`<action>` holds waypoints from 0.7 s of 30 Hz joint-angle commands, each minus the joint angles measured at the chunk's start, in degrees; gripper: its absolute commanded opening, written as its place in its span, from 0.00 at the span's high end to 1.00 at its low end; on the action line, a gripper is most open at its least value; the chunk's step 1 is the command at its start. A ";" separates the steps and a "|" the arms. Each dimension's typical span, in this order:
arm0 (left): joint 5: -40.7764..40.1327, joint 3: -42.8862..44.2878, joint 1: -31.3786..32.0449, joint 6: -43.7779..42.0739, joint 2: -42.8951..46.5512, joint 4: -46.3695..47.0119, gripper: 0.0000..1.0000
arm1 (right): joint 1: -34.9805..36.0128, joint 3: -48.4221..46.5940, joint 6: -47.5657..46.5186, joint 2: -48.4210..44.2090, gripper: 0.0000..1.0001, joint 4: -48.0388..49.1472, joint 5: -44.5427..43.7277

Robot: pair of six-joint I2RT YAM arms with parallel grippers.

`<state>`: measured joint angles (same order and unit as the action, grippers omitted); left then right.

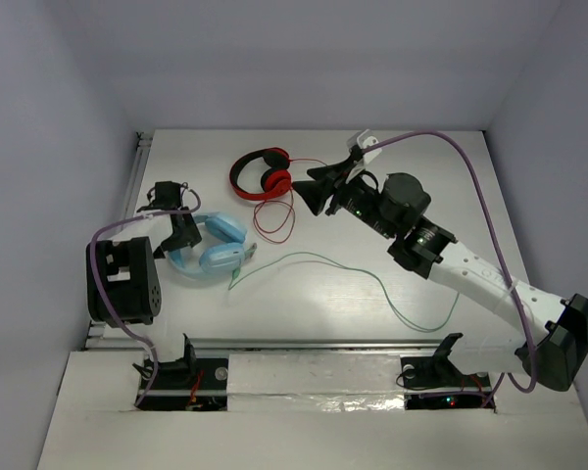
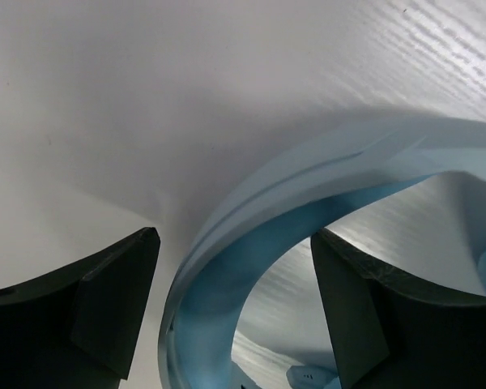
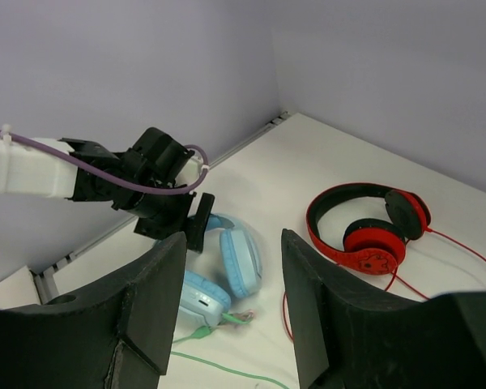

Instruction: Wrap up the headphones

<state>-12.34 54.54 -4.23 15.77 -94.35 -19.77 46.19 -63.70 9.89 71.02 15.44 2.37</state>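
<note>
Headphones: I see the light-blue headphones lying on the left of the table.
Left claw: left gripper, jaws apart, straddling the headband without clamping it.
Right claw: right gripper, jaws apart and empty, raised near the red headphones.
Around: green cable trails right; red cable loops just beyond it.

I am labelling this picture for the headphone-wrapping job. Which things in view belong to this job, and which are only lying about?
Belong to the job:
- light-blue headphones
- green cable trailing from them
- left gripper, open around the headband
- right gripper, open, holding nothing

Just lying about:
- red-and-black headphones
- red cable attached to them
</note>
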 commanded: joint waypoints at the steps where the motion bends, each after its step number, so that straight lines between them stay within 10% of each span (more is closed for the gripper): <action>1: 1.35 1.35 -0.08 -1.53 -0.40 1.22 0.28 | 0.21 -0.99 -0.49 -0.45 0.44 1.43 -0.44; 4: 2.84 1.44 -0.08 -1.71 -1.37 1.14 0.42 | 0.21 -1.25 -0.49 -0.36 0.44 0.91 -1.22; 8: 4.68 0.83 -0.08 -2.06 0.56 0.79 1.00 | 0.21 -1.69 -0.75 -0.36 0.44 0.12 -2.02; 16: 14.16 -0.49 1.50 -1.71 13.20 0.17 1.00 | 0.21 -1.69 0.13 -0.97 0.45 -1.29 3.58; 21: 23.31 1.26 3.53 -0.92 26.82 -4.30 1.00 | 0.21 -4.32 0.22 -1.24 0.80 -7.08 6.51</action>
<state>1.34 53.58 -1.85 13.41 -75.85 -22.63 46.19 -64.34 10.11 70.96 10.79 6.00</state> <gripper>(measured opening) 0.099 0.232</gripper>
